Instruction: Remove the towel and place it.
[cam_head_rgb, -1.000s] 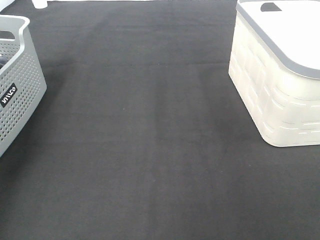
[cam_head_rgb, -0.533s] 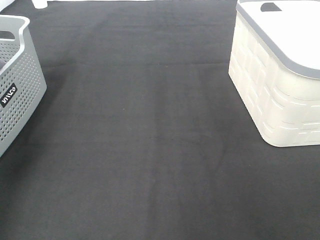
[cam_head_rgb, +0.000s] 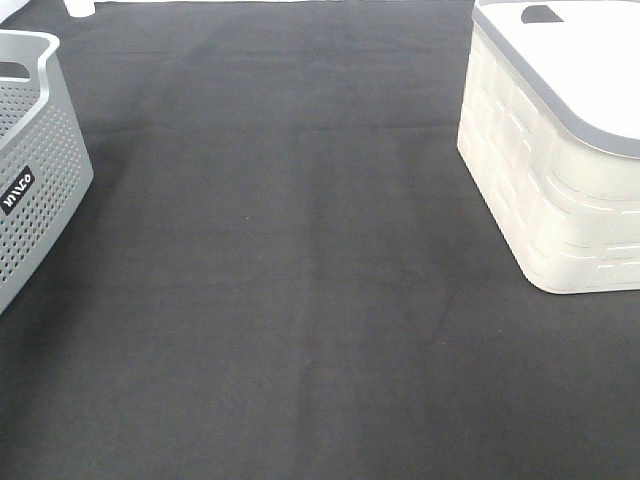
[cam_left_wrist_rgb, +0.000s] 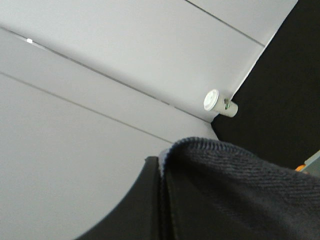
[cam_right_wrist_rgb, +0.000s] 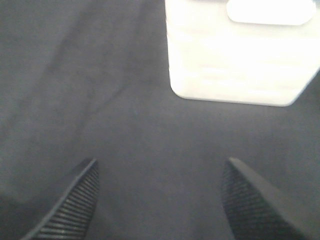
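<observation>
**Black cloth table, towel pinched by the left gripper**

Matte black table covering (cam_head_rgb: 300, 300), faintly creased, fills the high view. At its left edge stands a grey basket (cam_head_rgb: 40, 180) with perforated walls and a handle cut-out. At the right stands a cream basket (cam_head_rgb: 540, 200) moulded in a woven-block pattern, under a smooth lid (cam_head_rgb: 590, 60) with a grey rim.

The left wrist view shows the towel (cam_left_wrist_rgb: 235, 195), dark slate twill with a stitched edge, folded against a black finger (cam_left_wrist_rgb: 140, 210) of the left gripper (cam_left_wrist_rgb: 159, 200), which is clamped on it. Pale wall panels and a small white cylinder (cam_left_wrist_rgb: 216, 102) lie beyond.

The right gripper (cam_right_wrist_rgb: 160, 200) hangs over bare covering, its ribbed pads (cam_right_wrist_rgb: 80, 210) wide apart with nothing between them.
</observation>
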